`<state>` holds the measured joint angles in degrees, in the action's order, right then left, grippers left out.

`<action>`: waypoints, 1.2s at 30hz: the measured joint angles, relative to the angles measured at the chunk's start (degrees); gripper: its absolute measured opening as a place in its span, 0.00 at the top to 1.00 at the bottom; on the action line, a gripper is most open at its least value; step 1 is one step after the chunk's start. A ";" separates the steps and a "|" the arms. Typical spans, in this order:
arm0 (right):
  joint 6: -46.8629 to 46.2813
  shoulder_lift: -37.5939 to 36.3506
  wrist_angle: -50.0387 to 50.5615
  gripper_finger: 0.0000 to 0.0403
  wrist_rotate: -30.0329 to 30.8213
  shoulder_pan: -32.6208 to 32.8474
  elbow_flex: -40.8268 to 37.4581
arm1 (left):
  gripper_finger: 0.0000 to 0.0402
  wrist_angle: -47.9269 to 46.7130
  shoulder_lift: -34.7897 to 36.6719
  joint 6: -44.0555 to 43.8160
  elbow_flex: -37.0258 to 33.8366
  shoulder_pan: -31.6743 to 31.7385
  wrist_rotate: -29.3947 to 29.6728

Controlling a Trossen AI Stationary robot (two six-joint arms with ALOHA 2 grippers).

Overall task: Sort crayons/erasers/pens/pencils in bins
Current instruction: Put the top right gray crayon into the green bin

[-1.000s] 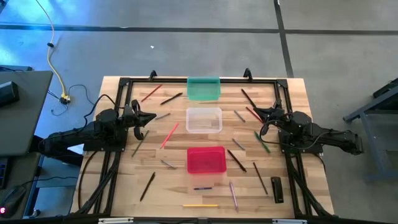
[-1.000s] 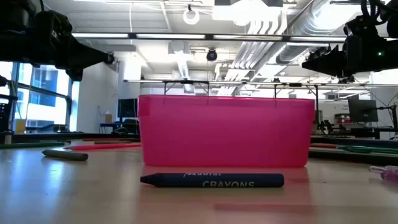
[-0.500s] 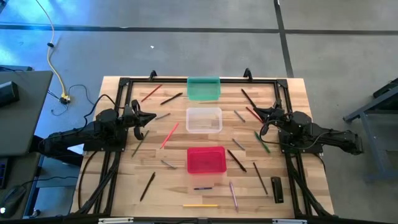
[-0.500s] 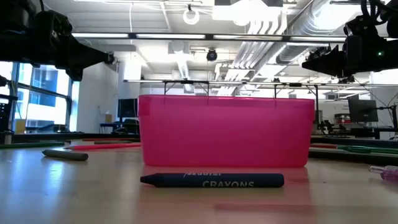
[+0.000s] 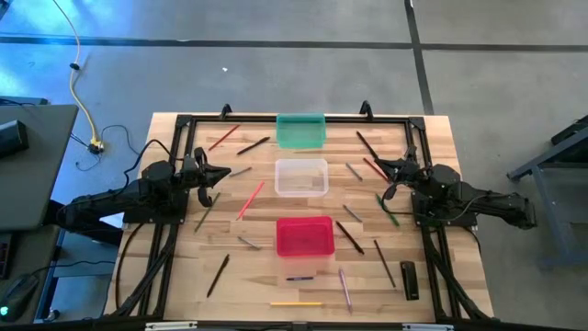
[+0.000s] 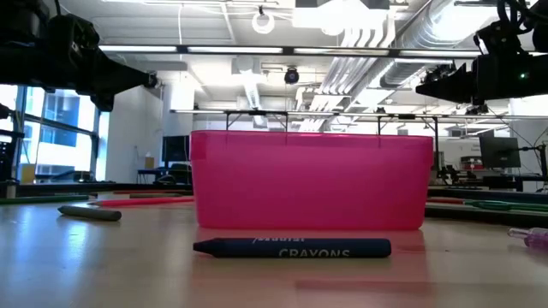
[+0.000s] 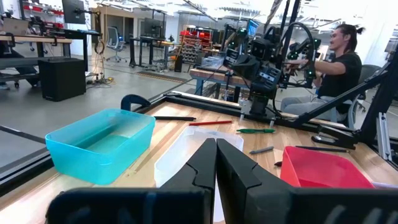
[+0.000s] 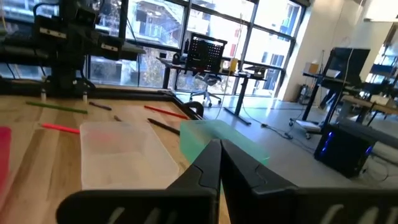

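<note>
The left gripper [image 5: 223,173] hangs with its jaws clenched together and nothing between them, at 9 o'clock from the clear bin [image 5: 301,176]. The right gripper [image 5: 378,167] is likewise clenched shut and empty, at 3 o'clock from that same bin.

The three bins sit in a line down the middle of the tabletop [image 5: 184,267]: the teal bin [image 5: 300,131] at 12 o'clock, the clear one in the centre, the red bin [image 5: 305,236] at 6 o'clock. Open wood lies between each gripper and the bins, crossed only by loose sticks: a red pencil [image 5: 251,199] at 8 o'clock from the clear bin, a green pen [image 5: 388,211] just below the right gripper, a black pen [image 5: 349,237] at 3 o'clock from the red bin. A blue crayon [image 6: 292,248] lies just in front of the red bin. A black frame rims the tabletop.

Against the earlier frames, neither arm nor any stick has shifted.
</note>
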<state>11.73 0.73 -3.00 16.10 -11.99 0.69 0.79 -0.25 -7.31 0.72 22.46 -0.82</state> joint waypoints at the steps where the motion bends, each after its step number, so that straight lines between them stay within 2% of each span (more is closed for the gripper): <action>1: -1.13 0.00 -0.13 1.00 0.00 0.00 0.02 | 1.00 0.00 0.00 0.00 -0.01 0.02 0.00; 7: -18.91 0.00 -0.31 1.00 0.00 0.00 0.00 | 1.00 0.01 0.00 0.00 -0.01 0.00 -0.02; 9: -21.45 0.00 -0.88 1.00 0.00 0.00 0.00 | 1.00 -0.01 0.00 0.00 -0.01 0.00 0.00; 13: -19.07 0.00 -1.57 1.00 0.20 -0.02 0.00 | 1.00 0.01 0.00 0.00 -0.01 0.01 -0.01; 16: -15.99 0.04 -7.77 1.00 3.39 -0.02 0.00 | 1.00 0.01 0.00 0.00 -0.01 0.00 0.00; 19: -11.51 0.04 -12.85 1.00 3.22 -0.02 0.00 | 1.00 0.01 0.00 0.00 -0.01 0.00 0.00; 23: -10.21 0.70 -14.71 1.00 4.02 -0.02 0.00 | 1.00 0.01 0.00 0.00 -0.01 0.00 0.00; 29: -10.19 7.00 -15.54 1.00 10.91 -0.04 0.00 | 1.00 0.01 0.00 0.00 -0.01 0.00 0.00; 33: -10.44 12.47 -16.40 1.00 17.92 -0.04 0.20 | 1.00 -0.01 0.00 0.00 -0.01 0.00 0.00; 36: -12.20 16.53 -15.65 1.00 19.50 -0.67 2.34 | 1.00 0.01 0.00 0.00 -0.01 0.00 0.00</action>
<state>-0.47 17.26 -18.64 35.59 -12.66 3.03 0.79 -0.25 -7.31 0.71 22.46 -0.82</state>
